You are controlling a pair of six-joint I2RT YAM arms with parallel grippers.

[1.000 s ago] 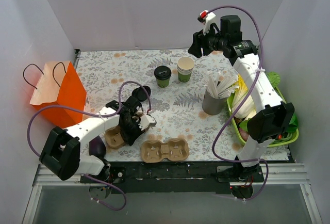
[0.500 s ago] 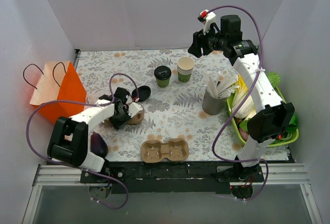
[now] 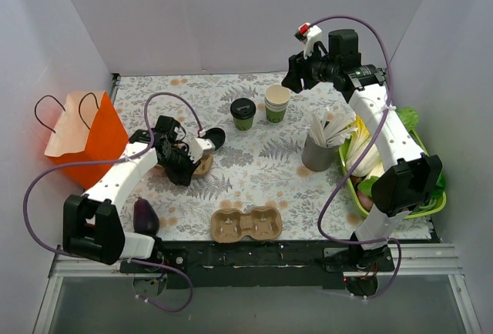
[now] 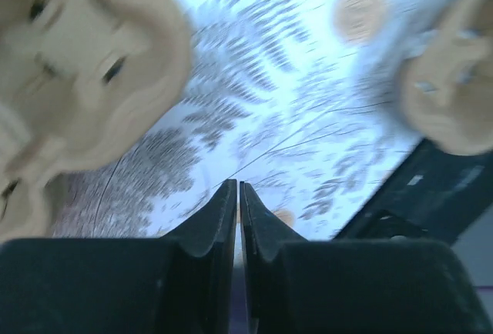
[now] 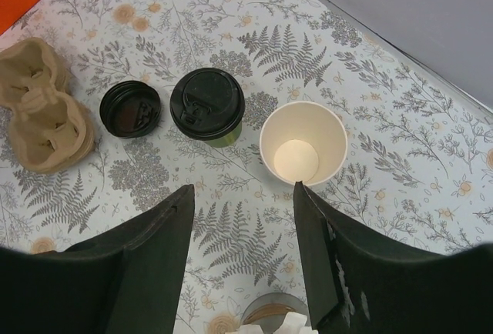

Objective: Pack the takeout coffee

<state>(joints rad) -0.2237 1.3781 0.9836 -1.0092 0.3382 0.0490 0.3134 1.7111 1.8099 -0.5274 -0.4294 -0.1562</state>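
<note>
While the coffee (image 5: 207, 105) stands upright at the far middle of the worktop (image 5: 400, 141), just left of the lidless cup (image 5: 303, 143), the right gripper (image 5: 243, 192) hangs above that cup, partly open and empty, apparently ready to descend. The left gripper (image 4: 238, 184), pinched closed on nothing visible, sits beside a cardboard carrier (image 4: 85, 65) at left, probably to place it for the cup.

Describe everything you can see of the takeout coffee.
The takeout coffee is a small green paper cup under a round black plastic lid. It stands upright on the floral table, between the loose black lid and the lidless cups, touching neither. No gripper holds it.
</note>
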